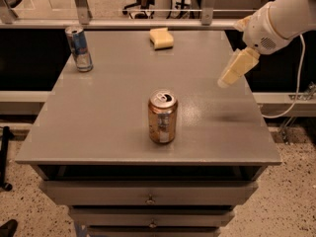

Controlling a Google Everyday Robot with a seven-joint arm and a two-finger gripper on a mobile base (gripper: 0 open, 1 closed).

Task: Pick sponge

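At upper right the gripper hangs over the right edge of the table, open and empty; the sponge lies top centre, well apart

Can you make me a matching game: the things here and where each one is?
1 pale yellow foam sponge
2 blue-and-silver slim can
3 bronze drink can
4 cream-yellow robot gripper

A middle of the grey table
B table's far left corner
C in the air at the table's right side
D table's far edge, near the middle

Pairs: 1-D, 2-B, 3-A, 4-C
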